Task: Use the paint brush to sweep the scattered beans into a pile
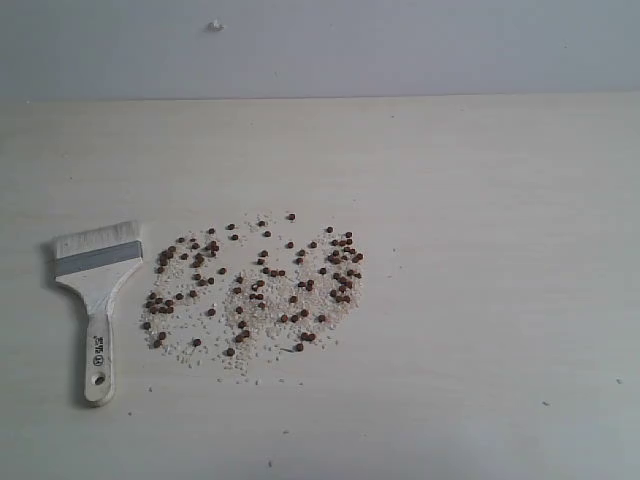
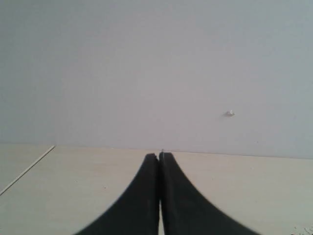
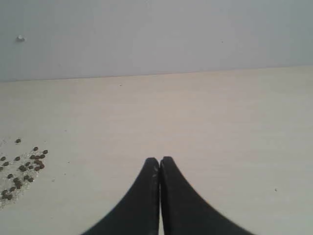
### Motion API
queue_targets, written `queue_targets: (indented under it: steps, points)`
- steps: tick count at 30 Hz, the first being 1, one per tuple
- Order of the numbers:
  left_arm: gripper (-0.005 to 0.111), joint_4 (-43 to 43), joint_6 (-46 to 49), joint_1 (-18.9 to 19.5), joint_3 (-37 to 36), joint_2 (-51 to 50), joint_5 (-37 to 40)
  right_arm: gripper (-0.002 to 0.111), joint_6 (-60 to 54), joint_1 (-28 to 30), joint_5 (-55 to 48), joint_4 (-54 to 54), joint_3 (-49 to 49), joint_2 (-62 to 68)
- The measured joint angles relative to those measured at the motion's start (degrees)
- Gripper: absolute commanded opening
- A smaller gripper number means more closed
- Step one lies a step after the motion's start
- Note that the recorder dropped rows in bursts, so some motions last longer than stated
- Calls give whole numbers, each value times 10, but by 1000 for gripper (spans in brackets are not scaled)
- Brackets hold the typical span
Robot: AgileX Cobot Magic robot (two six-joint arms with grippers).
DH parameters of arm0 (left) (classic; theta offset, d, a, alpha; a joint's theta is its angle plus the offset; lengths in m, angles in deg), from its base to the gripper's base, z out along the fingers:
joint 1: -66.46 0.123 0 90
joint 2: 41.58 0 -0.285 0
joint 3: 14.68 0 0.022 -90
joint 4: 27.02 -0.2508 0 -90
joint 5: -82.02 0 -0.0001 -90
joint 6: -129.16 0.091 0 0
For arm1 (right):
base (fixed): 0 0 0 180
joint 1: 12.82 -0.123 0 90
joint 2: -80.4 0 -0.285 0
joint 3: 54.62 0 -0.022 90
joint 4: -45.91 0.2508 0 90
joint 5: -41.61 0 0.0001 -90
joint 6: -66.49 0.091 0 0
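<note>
Reddish-brown beans (image 1: 255, 285) lie spread in a loose patch over pale grit (image 1: 215, 345), not yet gathered, on the light wooden table (image 1: 480, 300). Just beside them on the left rests the paint brush (image 1: 97, 290), flat, bristles toward the wall (image 1: 400, 45), handle free for a grasp; the left arm seems the likelier taker. Left gripper (image 2: 160, 155) and right gripper (image 3: 160, 159) hang with fingers pressed together, empty, clear of brush and beans. Behind, that wall is plain grey with one white speck (image 1: 215, 25)

matt pale wood table (image 1: 450, 300), paint brush (image 1: 97, 290) w/ wood handle, metal band
</note>
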Motion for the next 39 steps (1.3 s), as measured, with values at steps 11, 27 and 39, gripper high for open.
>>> queue_targets:
  steps: [11, 27, 39]
  points:
    - [0, 0, 0, 0, 0, 0, 0, 0, 0, 0, 0, 0, 0, 0]
    - [0, 14, -61, 0, 0, 0, 81, 0, 0, 0, 0, 0, 0, 0]
    - [0, 136, -120, 0, 0, 0, 20, 0, 0, 0, 0, 0, 0, 0]
